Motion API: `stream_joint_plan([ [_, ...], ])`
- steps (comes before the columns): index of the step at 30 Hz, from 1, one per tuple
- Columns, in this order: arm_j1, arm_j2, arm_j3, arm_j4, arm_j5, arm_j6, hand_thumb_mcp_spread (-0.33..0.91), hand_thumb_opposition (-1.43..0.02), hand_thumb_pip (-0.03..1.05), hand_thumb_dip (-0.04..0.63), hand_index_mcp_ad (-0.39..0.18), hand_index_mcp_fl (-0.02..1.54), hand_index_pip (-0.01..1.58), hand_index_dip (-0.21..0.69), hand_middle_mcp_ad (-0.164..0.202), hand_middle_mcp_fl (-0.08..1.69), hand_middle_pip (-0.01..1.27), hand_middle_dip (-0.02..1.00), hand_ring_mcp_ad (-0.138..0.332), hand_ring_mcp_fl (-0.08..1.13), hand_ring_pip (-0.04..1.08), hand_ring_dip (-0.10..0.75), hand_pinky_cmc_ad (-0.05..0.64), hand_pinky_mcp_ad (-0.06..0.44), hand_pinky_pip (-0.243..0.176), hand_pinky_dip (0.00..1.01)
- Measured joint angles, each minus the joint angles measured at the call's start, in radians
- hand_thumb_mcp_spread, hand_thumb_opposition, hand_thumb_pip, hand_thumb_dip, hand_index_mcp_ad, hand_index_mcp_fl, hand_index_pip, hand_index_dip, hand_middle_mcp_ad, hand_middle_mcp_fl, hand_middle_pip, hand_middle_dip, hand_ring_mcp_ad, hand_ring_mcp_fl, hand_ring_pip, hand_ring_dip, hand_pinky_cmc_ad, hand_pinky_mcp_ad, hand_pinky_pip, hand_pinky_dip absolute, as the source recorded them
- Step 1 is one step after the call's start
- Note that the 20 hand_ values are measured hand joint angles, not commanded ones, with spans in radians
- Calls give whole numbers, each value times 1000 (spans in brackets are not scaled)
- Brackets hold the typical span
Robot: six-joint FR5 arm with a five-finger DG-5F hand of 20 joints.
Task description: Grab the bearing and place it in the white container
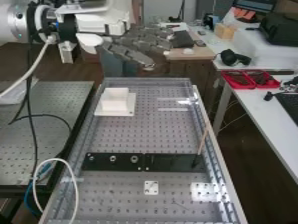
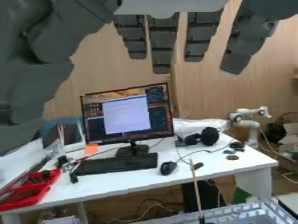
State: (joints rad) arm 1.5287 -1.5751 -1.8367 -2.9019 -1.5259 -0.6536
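Fingers extended, the dark grey hand [image 1: 136,44] is open and holds nothing, above and beyond the far end of the perforated bench in the high view. Its straight fingers hang into the wrist view, with the hand [image 2: 163,42] pointing toward a desk. The white container [image 1: 116,101] sits on a white base near the bench's far left. A black plate lies across the bench nearer the camera, bearing small round metal parts; one is a ring-like bearing [image 1: 134,159], well away from the hand.
A thin wooden stick [image 1: 203,141] stands tilted at the black plate's right end. A small white perforated plate [image 1: 151,187] lies in front. Cables [image 1: 32,125] loop at the left. Red trays [image 1: 250,79] rest on the right-hand desk, and a monitor [image 2: 126,114] stands on a desk.
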Motion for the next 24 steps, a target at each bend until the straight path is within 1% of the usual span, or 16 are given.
stream_joint_plan([
  [1, -6, -3, -9, 15, 0, 0, 276, -663, 372, 35, 12, 24, 86, 147, 75, 120, 138, 155, 138, 3, 108, 23, 361, 298, -63, 230],
  [3, -12, -7, -21, 34, 1, -5, 281, -689, 372, 49, 12, 24, 82, 124, 75, 120, 138, 154, 138, 3, 108, 24, 361, 298, -63, 230],
  [6, -27, -16, -49, 80, 0, -4, 297, -691, 382, 49, 7, 24, 89, 124, 75, 120, 134, 157, 138, 3, 108, 24, 361, 295, -63, 230],
  [7, -34, -20, -61, 99, -1, -3, 297, -691, 391, 63, 7, 24, 87, 119, 75, 117, 138, 154, 138, 3, 108, 24, 361, 295, -63, 230],
  [8, -43, -26, -75, 120, -4, -2, 293, -693, 394, 75, -5, 23, 86, 113, 75, 120, 138, 154, 138, 3, 108, 24, 361, 298, -63, 230],
  [11, -64, -43, -97, 149, -13, 5, 321, -714, 398, 94, -24, 44, 105, 94, 75, 117, 134, 157, 143, 3, 99, 28, 361, 295, -63, 230],
  [13, -75, -54, -105, 160, -22, 8, 333, -709, 419, 112, -38, 44, 105, 87, 73, 117, 138, 157, 143, 3, 105, 33, 361, 298, -63, 230],
  [15, -86, -65, -110, 171, -32, 10, 340, -723, 440, 112, -47, 44, 105, 87, 73, 117, 138, 157, 143, 3, 105, 37, 361, 295, -63, 229],
  [17, -100, -82, -116, 184, -49, 11, 340, -724, 452, 133, -58, 44, 105, 87, 75, 117, 134, 157, 143, 3, 105, 37, 361, 295, -63, 222],
  [21, -130, -121, -120, 200, -90, 18, 339, -730, 464, 140, -73, 82, 105, 87, 75, 99, 138, 157, 145, 3, 105, 37, 358, 295, -61, 209],
  [23, -148, -146, -120, 210, -116, 22, 372, -742, 464, 162, -84, 108, 101, 87, 73, 94, 134, 157, 145, 3, 108, 38, 358, 295, -61, 194],
  [24, -154, -153, -120, 214, -124, 24, 367, -742, 461, 162, -87, 108, 101, 87, 75, 86, 134, 157, 145, 7, 108, 40, 361, 295, -61, 194],
])
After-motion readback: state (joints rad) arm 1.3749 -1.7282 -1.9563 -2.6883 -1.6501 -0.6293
